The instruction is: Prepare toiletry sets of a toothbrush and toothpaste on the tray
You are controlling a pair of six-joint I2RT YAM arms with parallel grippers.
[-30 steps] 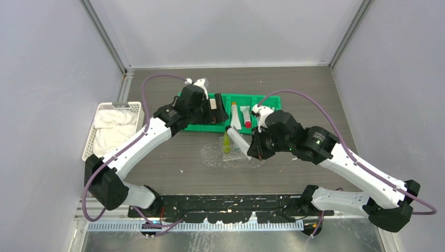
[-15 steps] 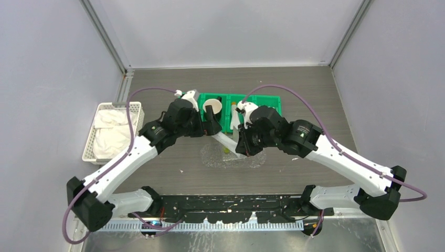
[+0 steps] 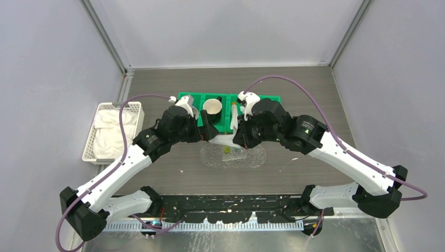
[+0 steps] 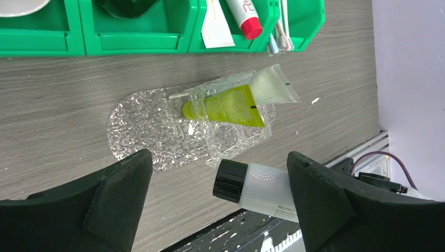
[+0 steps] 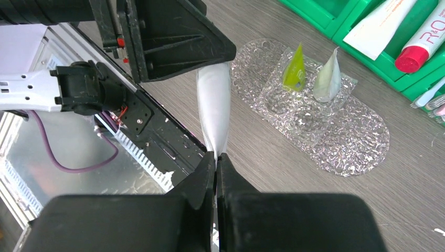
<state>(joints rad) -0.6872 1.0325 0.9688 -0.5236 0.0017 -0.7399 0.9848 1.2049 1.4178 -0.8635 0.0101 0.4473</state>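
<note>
My right gripper is shut on the flat end of a white tube with a black cap, holding it above the tray. My left gripper is open, its jaws on either side of the tube's capped end without touching it. In the top view the two grippers, left and right, meet over the far edge of the glittery clear tray. A clear-wrapped yellow-green tube lies on the tray.
The green compartment bin stands behind the tray, holding a cup, a red-capped tube and toothbrushes. A white mesh basket with white cloth stands at the left. The black rail runs along the near edge.
My left gripper has come away from the green bin, forward and slightly left, to flank the tube's cap. My right gripper has carried the white tube left and back to meet it.
</note>
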